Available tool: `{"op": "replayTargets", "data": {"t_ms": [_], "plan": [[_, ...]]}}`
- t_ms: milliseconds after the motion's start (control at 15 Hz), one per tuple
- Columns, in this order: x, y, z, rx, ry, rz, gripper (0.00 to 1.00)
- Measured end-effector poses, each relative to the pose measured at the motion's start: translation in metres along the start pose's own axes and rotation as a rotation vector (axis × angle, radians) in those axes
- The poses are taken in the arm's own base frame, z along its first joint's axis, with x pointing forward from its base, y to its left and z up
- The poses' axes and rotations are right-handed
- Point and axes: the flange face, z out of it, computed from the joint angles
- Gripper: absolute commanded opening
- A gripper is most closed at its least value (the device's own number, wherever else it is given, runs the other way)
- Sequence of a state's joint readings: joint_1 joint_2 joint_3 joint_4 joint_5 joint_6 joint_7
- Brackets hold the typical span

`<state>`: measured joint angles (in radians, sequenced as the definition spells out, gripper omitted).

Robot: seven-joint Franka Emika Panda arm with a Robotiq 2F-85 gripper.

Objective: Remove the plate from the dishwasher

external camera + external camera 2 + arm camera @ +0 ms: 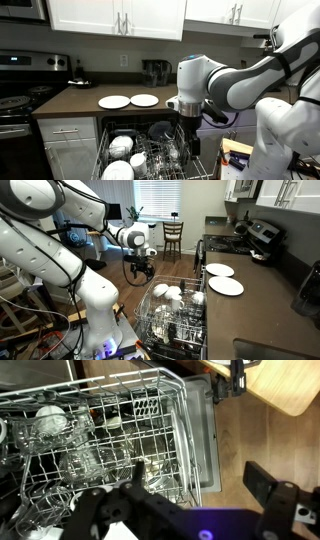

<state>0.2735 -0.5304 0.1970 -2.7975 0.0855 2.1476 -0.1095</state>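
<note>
The dishwasher point(110, 128) stands open under the counter with its grey wire rack point(175, 320) pulled out. It also shows in the wrist view point(110, 420). White dishes point(120, 146) sit in the rack, and they show in both exterior views point(170, 293). I can pick out a plate among them. My gripper point(186, 116) hangs above the rack's edge, open and empty. It also shows in an exterior view point(138, 270). In the wrist view its two dark fingers point(200, 480) are spread wide, over the rack's side and the wood floor.
Two white plates point(114, 101) point(145, 99) lie on the brown counter, also seen in an exterior view point(219, 270) point(226, 286). A black stove point(18, 85) stands at the counter's end. The dishwasher door point(200, 435) is dropped open beside the rack. A wooden chair point(174, 235) stands far back.
</note>
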Motion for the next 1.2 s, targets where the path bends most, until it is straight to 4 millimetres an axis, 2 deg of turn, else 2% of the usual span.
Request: {"op": "replayTargets", "data": {"t_ms": [400,733,1200], "plan": [[0.019,-0.022,0.049,0.006,-0.056,-0.069,1.00],[0.033,-0.029,0.088,0.020,-0.107,-0.099,1.00],[0.058,-0.033,0.123,0.041,-0.162,-0.126,1.00]]}}
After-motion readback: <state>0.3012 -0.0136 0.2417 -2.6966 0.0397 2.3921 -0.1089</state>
